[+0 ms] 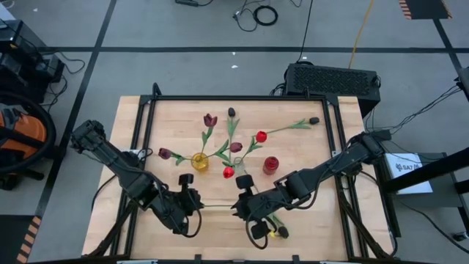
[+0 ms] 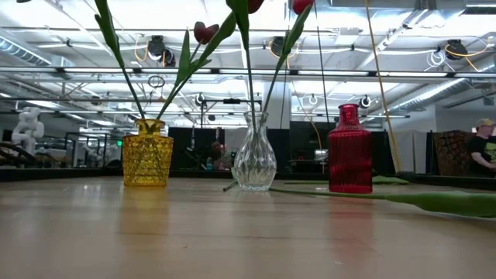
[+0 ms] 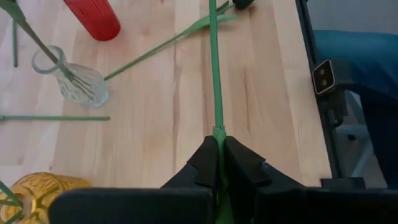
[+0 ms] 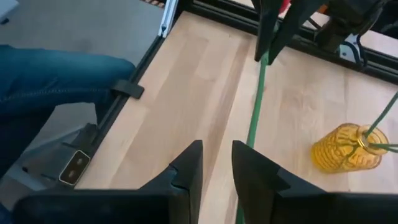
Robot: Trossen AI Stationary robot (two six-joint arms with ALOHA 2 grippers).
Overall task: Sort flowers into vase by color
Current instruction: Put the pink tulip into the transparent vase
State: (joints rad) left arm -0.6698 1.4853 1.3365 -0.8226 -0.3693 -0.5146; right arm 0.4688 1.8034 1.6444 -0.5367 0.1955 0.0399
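Flower stem [image 3: 215,81] (long, thin, green) lies level above the table [image 1: 308,220] near its front edge, pinched at one end by the left tool [image 3: 219,163]; the right tool [image 4: 216,163] faces it, fingers slightly spread, stem passing between them.

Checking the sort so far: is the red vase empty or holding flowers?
Empty. In the low view the red vase has no stems rising from its neck, unlike the yellow vase and clear vase.

The pale wooden table [image 1: 308,220] carries three vases — yellow [image 1: 199,162], clear [image 1: 239,166], red [image 1: 270,165] — and several loose flowers [image 1: 289,127].
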